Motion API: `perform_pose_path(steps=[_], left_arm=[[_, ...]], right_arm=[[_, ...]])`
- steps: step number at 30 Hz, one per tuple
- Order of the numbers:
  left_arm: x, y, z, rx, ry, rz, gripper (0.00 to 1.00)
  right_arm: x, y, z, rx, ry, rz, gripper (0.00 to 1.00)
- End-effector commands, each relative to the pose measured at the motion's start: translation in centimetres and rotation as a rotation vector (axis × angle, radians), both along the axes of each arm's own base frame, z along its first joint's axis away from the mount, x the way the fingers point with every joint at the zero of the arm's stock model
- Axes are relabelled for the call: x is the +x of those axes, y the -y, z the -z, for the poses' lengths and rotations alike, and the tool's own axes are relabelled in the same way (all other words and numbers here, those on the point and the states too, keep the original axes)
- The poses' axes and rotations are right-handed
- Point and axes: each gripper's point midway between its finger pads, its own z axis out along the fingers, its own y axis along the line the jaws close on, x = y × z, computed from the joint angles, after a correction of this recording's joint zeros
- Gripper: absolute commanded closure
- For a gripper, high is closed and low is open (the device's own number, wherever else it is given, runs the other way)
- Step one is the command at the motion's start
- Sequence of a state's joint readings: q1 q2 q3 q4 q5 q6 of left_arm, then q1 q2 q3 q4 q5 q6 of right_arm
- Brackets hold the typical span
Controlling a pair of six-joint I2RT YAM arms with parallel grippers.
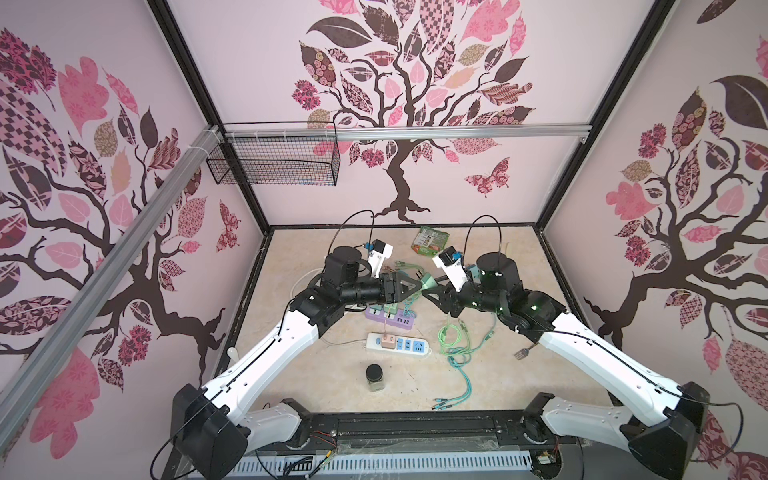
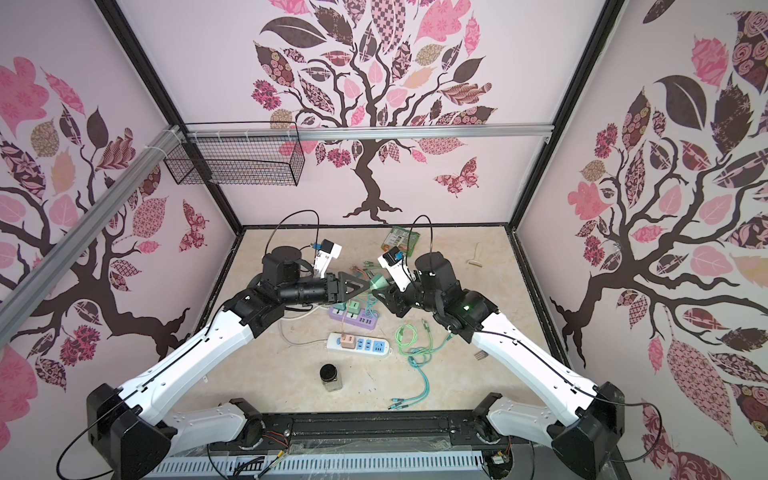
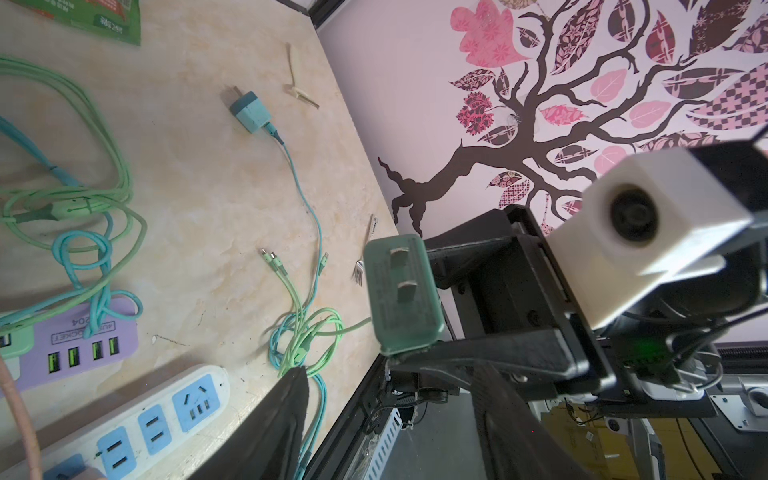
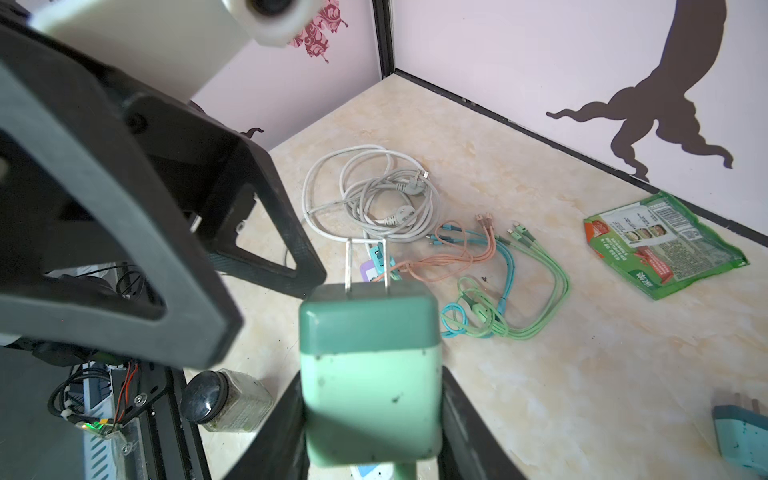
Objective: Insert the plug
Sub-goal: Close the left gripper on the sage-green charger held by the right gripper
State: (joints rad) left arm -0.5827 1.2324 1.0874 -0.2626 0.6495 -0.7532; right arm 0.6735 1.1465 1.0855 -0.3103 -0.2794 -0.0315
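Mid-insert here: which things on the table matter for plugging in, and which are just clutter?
For the job:
- green plug, held in the right gripper
- left gripper, open beside it
- white power strip and purple power strip; can't tell which is the target

Lying about:
- jar
- fork
- green packet
- loose cables
- blue adapter

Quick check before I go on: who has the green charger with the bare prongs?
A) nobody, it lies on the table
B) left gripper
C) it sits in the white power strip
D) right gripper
D: the right gripper is clamped on the green charger, held in the air, while the left gripper stands open beside its prongs.
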Motion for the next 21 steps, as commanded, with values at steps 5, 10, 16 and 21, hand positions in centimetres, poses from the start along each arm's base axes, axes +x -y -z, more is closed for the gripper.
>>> perform_pose_path(steps=[5, 10, 16, 21], left_arm=[[0.16, 0.82, -2.67, -0.047, 0.056, 0.025, 0.36], [0.28, 1.00, -2.66, -0.053, 0.050, 0.028, 0.40], [0.18, 1.42, -2.61, -0.063, 0.032, 0.050, 0.47], [0.03, 1.60, -2.24, -0.065, 0.014, 0.058, 0.50]], right_arm=[[-1.00, -0.60, -2.13, 0.015, 0.058, -0.059, 0.76], [-1.24, -0.99, -2.02, -0.002, 0.064, -0.078, 0.76], [-1.24, -1.08, -2.11, -0.017, 0.088, -0.074, 0.76], [-0.91, -1.03, -2.43, -0.038, 0.115, -0.070, 0.76]])
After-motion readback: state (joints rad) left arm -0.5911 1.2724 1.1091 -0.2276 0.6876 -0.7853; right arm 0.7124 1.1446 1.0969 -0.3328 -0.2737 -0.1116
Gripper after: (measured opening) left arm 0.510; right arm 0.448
